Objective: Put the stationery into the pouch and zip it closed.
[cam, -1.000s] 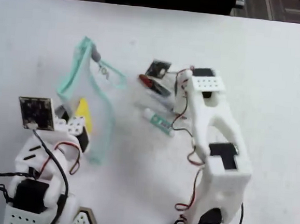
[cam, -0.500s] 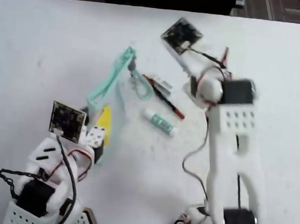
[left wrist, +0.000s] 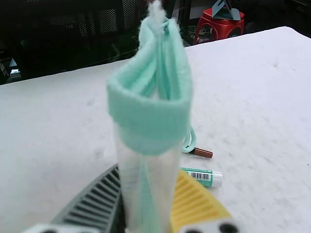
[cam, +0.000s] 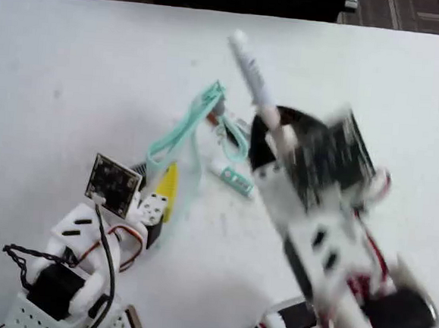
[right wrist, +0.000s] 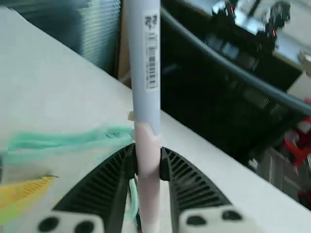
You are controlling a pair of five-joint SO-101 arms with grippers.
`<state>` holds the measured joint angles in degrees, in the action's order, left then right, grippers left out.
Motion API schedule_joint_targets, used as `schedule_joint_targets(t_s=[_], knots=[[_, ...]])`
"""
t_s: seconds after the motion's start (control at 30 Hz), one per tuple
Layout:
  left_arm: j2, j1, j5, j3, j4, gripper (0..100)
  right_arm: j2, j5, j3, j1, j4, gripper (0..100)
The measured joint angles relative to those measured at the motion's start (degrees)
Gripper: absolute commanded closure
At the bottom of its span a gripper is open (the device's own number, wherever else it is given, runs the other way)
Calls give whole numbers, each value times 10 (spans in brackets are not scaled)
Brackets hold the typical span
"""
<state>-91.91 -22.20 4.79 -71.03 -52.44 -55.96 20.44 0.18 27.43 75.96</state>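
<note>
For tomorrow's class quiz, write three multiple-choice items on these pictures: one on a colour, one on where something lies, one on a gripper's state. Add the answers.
1. What colour is the trim of the pouch? A red; B black; C mint green.
2. Where is the green-labelled tube? A inside the pouch; B on the table; C in a gripper.
3. What is the right gripper doing? A holding the pen; B open, empty; C holding the pouch.
Answers: 1 C, its band is mint green; 2 B, it lies on the table beside the pouch; 3 A, it is shut on the pen's shaft.
</note>
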Motion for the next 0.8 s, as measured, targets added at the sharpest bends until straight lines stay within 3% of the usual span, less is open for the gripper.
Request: schedule_joint_targets(t_s=[0.27, 0.43, 0.6, 0.8], knots=[[0, 0, 0, 0, 0, 966, -16, -40, -1, 51, -81, 981], [0, 0, 0, 0, -2, 784, 11, -86, -1, 55, -118, 981], [0, -4, 0, 1, -21, 790, 28, -138, -1, 57, -131, 981], [0, -6, 0, 0, -23, 793, 56, -155, -1, 146, -131, 981]])
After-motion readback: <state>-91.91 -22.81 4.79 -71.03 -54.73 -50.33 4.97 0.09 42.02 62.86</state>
